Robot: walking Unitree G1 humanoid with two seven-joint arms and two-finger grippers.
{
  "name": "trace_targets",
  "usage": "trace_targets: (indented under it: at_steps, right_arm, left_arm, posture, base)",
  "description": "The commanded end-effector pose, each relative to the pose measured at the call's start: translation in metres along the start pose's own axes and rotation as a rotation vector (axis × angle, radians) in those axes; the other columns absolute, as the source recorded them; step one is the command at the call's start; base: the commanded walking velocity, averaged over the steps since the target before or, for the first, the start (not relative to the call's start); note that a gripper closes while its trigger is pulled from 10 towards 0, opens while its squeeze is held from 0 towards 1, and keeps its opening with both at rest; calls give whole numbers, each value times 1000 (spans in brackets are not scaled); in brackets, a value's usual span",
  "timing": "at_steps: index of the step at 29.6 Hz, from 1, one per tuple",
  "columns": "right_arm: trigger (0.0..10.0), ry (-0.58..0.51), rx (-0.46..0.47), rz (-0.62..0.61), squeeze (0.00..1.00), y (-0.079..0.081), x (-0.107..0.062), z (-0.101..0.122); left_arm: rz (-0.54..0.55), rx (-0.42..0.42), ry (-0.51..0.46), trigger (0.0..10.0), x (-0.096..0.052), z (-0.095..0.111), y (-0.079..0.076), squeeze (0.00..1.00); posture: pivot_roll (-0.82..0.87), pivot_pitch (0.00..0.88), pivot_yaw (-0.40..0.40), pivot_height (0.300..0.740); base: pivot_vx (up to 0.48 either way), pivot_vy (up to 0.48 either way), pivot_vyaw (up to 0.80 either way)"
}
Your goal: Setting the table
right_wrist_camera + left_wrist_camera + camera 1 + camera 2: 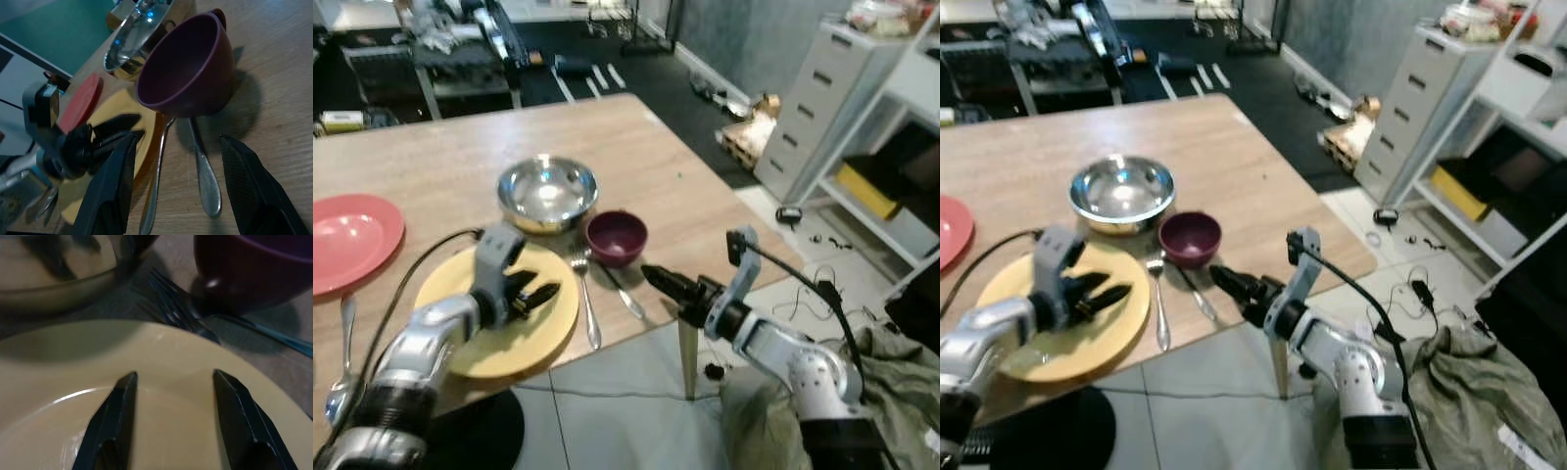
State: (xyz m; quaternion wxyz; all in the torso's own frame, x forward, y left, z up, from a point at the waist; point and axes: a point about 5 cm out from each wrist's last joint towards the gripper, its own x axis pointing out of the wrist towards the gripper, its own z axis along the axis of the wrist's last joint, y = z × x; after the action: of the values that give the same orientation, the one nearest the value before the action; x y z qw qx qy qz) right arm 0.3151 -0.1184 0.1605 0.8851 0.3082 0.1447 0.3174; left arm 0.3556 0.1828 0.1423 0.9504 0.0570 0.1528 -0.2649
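Left gripper (540, 294) hovers over yellow plate (548, 333), jaws open, empty. Right gripper (658, 278), jaws open too, sits at tabletop (431, 157) edge nr purple bowl (616, 236) w/ fork (585, 304) and spoon (625, 292) alongside. Risk: a reach nudges the bowl (or cutlery) off the edge.

I could read no text, label or number anywhere; the distant shelves were perhaps too blurred.

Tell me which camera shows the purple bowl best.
The right wrist view: the purple bowl sits close, rim and inside clear, beyond the open right gripper fingers. Both eye views show it small beside the steel bowl; the left wrist view crops it.
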Motion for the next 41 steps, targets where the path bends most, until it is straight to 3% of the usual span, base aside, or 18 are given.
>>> trace_targets:
  at_steps: [1, 7, 12, 18, 20, 24, 28, 32, 36, 39, 41]
  right_arm:
    - [10000, 3, 2, -16, 0, -2, -2, -1]
    - [10000, -4, 4, -16, 0, -1, -2, -1]
    - [10000, 22, -12, 6, 0, 2, -1, -5]
    - [10000, 121, -19, 23, 0, 0, -9, -22]
    - [10000, 141, -14, 30, 0, 1, -11, -27]
    - [10000, 264, 12, 49, 0, 4, -19, -56]
    - [10000, 284, 54, 34, 0, 3, -20, -65]
    - [10000, 235, 173, -17, 0, -2, -7, -73]
    - [10000, 177, 220, 4, 0, 7, 7, -68]
    - [10000, 155, 224, 43, 0, 19, 16, -65]
    - [10000, 155, 226, 54, 0, 23, 19, -66]
  left_arm:
    - [7, -27, 148, 10000, 4, -33, -3, 0]
    - [2, 10, 127, 10000, 18, -12, -1, 0]
    - [-60, -33, -11, 10000, 32, 16, -6, 0]
    - [-126, -47, -88, 10000, 40, 39, -14, 0]
    - [-132, -45, -90, 10000, 41, 40, -16, 0]
    - [-159, -51, -82, 10000, 43, 32, -19, 0]
    - [-162, -65, -77, 10000, 42, 27, -18, 0]
    - [-159, -76, -91, 10000, 38, 24, -14, 0]
    - [-179, -39, -176, 10000, 30, 41, -10, 0]
    - [-227, 76, -278, 10000, 4, 66, -6, 0]
    - [-224, 152, -284, 10000, -15, 72, -4, 0]
  posture:
    - [62, 109, 15, 740]
    - [55, 114, 24, 740]
    - [45, 112, 17, 740]
    - [38, 109, 16, 740]
    - [36, 108, 16, 740]
    - [35, 108, 11, 740]
    - [38, 106, 7, 740]
    - [51, 106, 9, 740]
    - [66, 106, 13, 740]
    - [78, 105, 15, 740]
    - [94, 105, 17, 740]
  base:
    - [0, 0, 0]
    - [0, 0, 0]
    - [0, 0, 0]
    - [0, 0, 0]
    - [0, 0, 0]
    - [0, 0, 0]
    - [0, 0, 0]
    - [0, 0, 0]
    - [0, 0, 0]
    - [0, 0, 0]
    - [0, 0, 0]
